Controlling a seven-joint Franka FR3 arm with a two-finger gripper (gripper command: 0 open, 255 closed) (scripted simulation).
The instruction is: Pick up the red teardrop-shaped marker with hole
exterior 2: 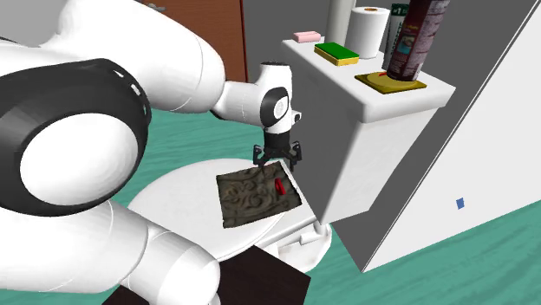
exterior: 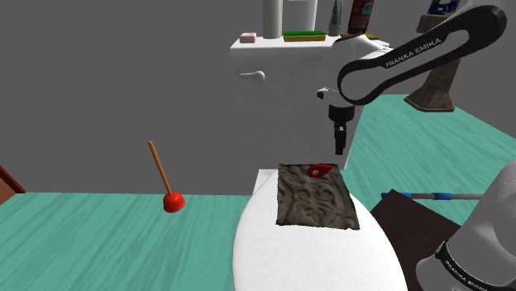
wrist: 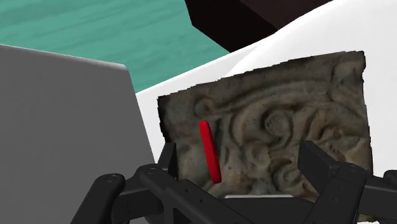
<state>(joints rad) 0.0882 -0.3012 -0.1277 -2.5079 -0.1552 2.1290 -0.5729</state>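
Red marker (wrist: 210,153) thin, smooth, on scroll-carved grey-brown slab (wrist: 286,121); pincer (wrist: 242,160) spread apart, empty.

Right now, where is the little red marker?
In the shoulder view the red marker lies on the carved slab, at its far edge, below the gripper.

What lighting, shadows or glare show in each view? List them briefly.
Shoulder view: flat, even light; the plunger casts no visible shadow. Second exterior view: soft shading on the white arm, no glare. Wrist view: the red marker stands crisp on the patterned mat, no shadow beneath, tool open.
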